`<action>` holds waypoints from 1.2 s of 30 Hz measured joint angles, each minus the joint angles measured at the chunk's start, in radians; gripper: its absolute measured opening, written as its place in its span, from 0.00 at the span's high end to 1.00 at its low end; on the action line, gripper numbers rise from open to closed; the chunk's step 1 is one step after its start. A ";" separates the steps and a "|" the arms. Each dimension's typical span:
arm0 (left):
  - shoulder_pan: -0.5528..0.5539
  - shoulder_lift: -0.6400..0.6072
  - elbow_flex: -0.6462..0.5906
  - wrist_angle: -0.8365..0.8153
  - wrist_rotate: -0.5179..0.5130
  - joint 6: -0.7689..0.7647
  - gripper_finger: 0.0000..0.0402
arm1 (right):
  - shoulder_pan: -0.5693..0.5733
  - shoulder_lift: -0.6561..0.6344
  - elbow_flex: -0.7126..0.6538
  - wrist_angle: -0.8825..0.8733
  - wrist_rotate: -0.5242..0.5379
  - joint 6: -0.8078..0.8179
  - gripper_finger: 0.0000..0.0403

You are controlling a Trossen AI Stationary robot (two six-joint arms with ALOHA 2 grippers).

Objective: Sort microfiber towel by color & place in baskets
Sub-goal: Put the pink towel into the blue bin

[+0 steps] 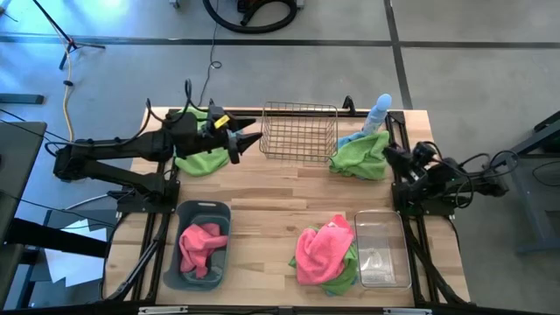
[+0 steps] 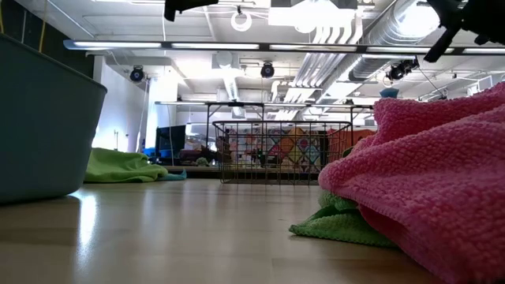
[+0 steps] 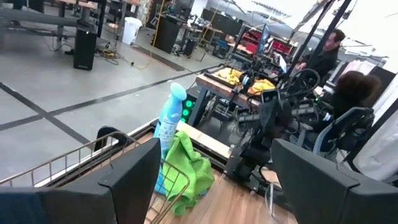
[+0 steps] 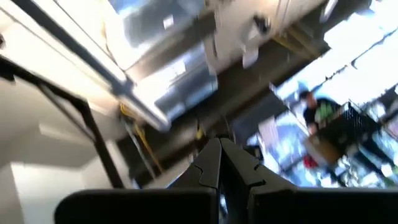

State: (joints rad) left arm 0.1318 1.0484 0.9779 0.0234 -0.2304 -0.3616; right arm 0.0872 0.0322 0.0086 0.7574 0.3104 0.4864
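Wire-mesh basket (image 1: pixel 299 131) empty, left hand (image 1: pixel 248 141) open, right hand (image 1: pixel 388 156) closed.

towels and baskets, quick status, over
Left gripper open, empty, beside wire basket. Right gripper shut, empty, moving. One pink towel in grey tub; clear tub empty.

Grey concrete floor (image 1: pixel 490 22), exposed ceiling ducts (image 2: pixel 371 43), bright lights.
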 joint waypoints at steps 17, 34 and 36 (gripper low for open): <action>0.000 0.000 0.000 -0.045 0.012 0.008 0.27 | -0.022 0.435 0.472 -0.180 0.025 -0.239 1.00; 0.000 -0.102 0.000 -0.195 0.019 0.015 0.27 | -0.021 0.837 1.109 -1.194 -0.073 -0.049 0.48; 0.000 -0.108 0.000 -0.201 0.019 0.016 0.27 | -0.021 0.879 1.157 -1.242 -0.130 -0.049 0.38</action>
State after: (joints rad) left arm 0.1314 0.9404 0.9783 -0.1773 -0.2119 -0.3458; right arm 0.0658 0.9110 1.1657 -0.4843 0.1808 0.4374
